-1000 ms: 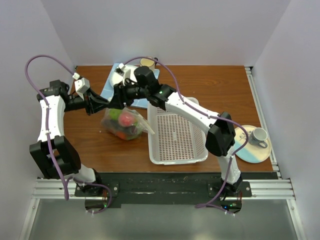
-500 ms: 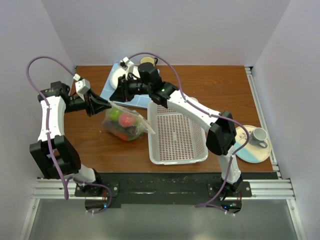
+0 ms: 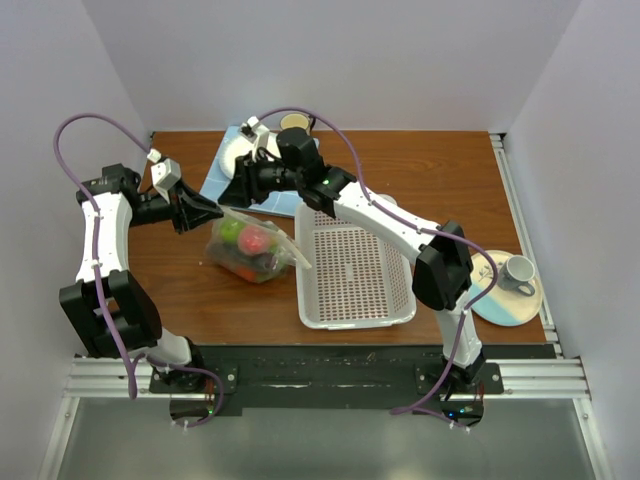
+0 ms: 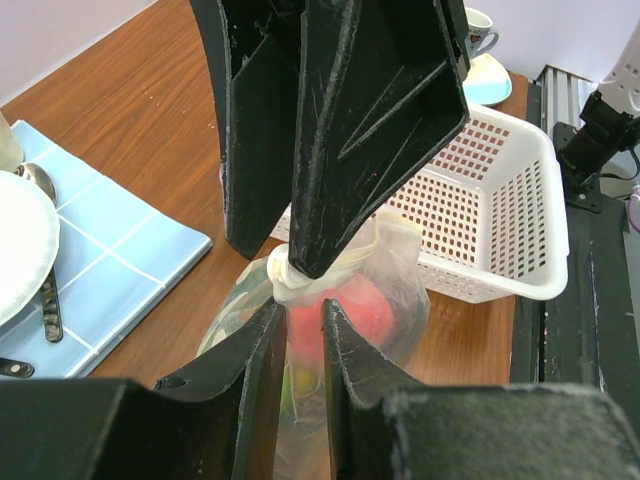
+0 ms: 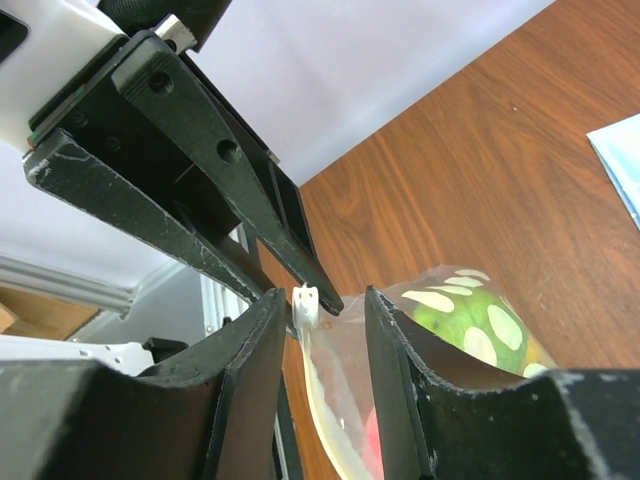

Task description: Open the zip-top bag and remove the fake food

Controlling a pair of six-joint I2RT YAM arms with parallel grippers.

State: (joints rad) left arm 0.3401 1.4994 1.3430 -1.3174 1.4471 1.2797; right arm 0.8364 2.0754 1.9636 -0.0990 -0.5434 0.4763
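Observation:
The zip-top bag [image 3: 268,262] hangs from my left gripper, left of the white basket, holding fake food: a green piece [image 3: 230,228], a red piece [image 3: 256,238] and darker ones. My left gripper [image 3: 213,208] is shut on the bag's top corner; film sits between its fingertips [image 4: 300,312]. My right gripper [image 3: 233,192] hovers at the same corner, jaws apart. The bag's white slider [image 5: 307,303] sits between the right fingers [image 5: 260,340], close to one. The slider [image 4: 283,270] also shows in the left wrist view. The red food [image 4: 352,305] and the green food [image 5: 462,315] show through the plastic.
A white perforated basket [image 3: 355,318] stands right of the bag, also in the left wrist view [image 4: 540,230]. A blue mat [image 3: 213,180] with a white plate and a spoon [image 4: 46,300] lies at the back. A cup on a saucer [image 3: 516,272] sits far right.
My right gripper has shifted only slightly toward the far edge and partly closed its jaws. The left gripper has kept its hold on the bag corner.

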